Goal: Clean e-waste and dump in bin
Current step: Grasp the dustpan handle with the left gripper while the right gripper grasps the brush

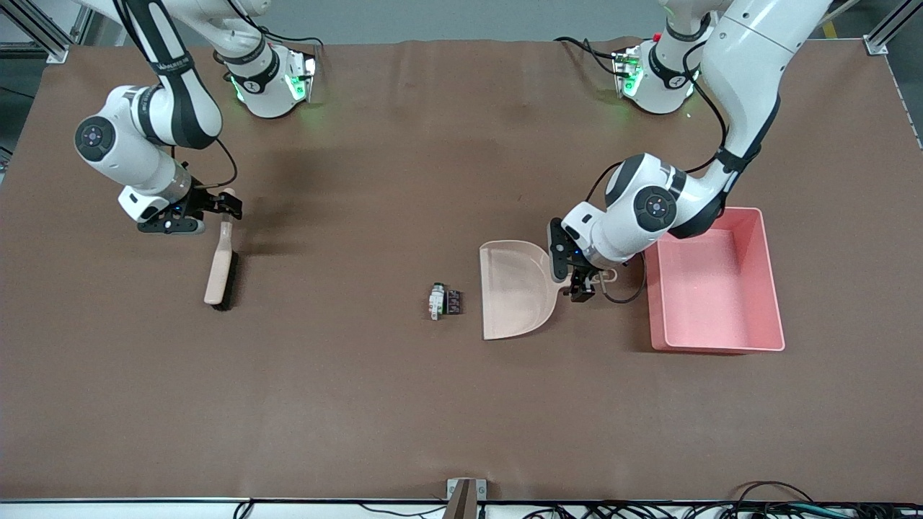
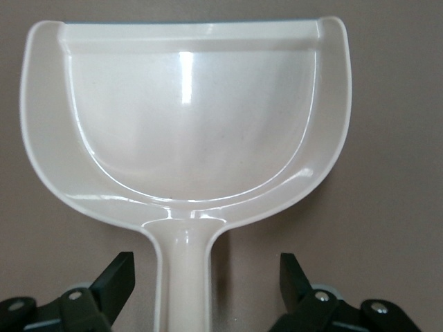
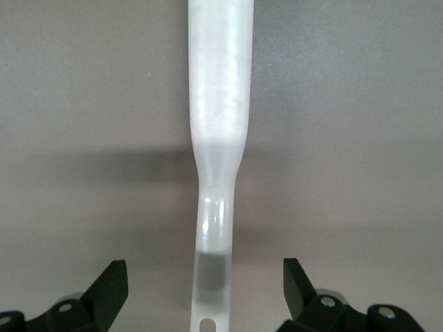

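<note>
The e-waste lies mid-table: a white-grey bit with orange and green parts (image 1: 435,301) touching a dark blackish-purple block (image 1: 453,302). The beige dustpan (image 1: 513,288) lies between it and the pink bin (image 1: 773,288). My left gripper (image 1: 581,284) is open over the dustpan's handle. In the left wrist view the handle runs between the open fingers (image 2: 114,280) of the gripper (image 2: 206,277), untouched, with the dustpan (image 2: 187,124) empty. My right gripper (image 1: 222,205) is open over the end of a beige brush (image 1: 219,264). In the right wrist view the brush handle (image 3: 218,104) lies between the spread jaws of the gripper (image 3: 205,277).
The bin is empty and stands toward the left arm's end of the table. The brush lies toward the right arm's end, its dark bristles along one side. A brown mat (image 1: 360,404) covers the table.
</note>
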Robot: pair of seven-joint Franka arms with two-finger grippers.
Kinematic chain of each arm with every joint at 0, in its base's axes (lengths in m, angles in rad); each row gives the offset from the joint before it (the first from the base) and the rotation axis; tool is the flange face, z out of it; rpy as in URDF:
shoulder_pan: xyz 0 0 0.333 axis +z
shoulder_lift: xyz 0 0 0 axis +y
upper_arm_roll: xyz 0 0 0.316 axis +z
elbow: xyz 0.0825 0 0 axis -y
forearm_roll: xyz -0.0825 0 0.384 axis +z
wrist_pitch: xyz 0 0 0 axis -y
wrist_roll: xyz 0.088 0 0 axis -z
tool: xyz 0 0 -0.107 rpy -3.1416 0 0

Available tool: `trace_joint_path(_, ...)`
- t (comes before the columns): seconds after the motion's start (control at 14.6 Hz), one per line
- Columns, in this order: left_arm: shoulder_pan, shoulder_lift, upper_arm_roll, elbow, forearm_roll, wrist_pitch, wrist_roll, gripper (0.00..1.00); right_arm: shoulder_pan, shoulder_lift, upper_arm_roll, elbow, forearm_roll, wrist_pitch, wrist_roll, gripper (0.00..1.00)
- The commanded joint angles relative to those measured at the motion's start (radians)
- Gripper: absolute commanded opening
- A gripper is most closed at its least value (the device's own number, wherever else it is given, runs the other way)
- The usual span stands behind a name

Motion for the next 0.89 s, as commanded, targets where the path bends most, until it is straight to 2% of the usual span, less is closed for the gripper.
trace_joint_path(0.0, 0.0, 0.024, 0.003, 0.022, 0.062, 0.008, -0.027, 0.88, -0.013, -0.007, 0.007, -0.076, -0.007, 0.124, -0.024, 0.97)
trace_joint_path(0.21, -0.008, 0.034, 0.004, 0.037, 0.065, 0.005, -0.056, 0.86, -0.01, -0.007, 0.009, -0.129, -0.007, 0.215, -0.024, 0.96)
trace_joint_path(0.27, -0.011, 0.034, 0.004, 0.037, 0.065, 0.005, -0.069, 0.85, -0.01, -0.007, 0.009, -0.129, -0.007, 0.217, -0.024, 0.92)
trace_joint_path(0.41, -0.017, 0.034, 0.004, 0.038, 0.067, 0.001, -0.075, 0.81, -0.01, -0.007, 0.007, -0.129, -0.007, 0.219, -0.024, 0.78)
trace_joint_path(0.55, -0.019, 0.049, 0.004, 0.052, 0.109, -0.003, -0.099, 0.73, -0.01, -0.006, 0.009, -0.129, -0.007, 0.219, -0.024, 0.63)
trace_joint_path(0.82, -0.02, 0.07, 0.004, 0.072, 0.18, -0.003, -0.156, 0.61, -0.01, 0.01, 0.009, -0.126, -0.006, 0.229, -0.023, 0.46)
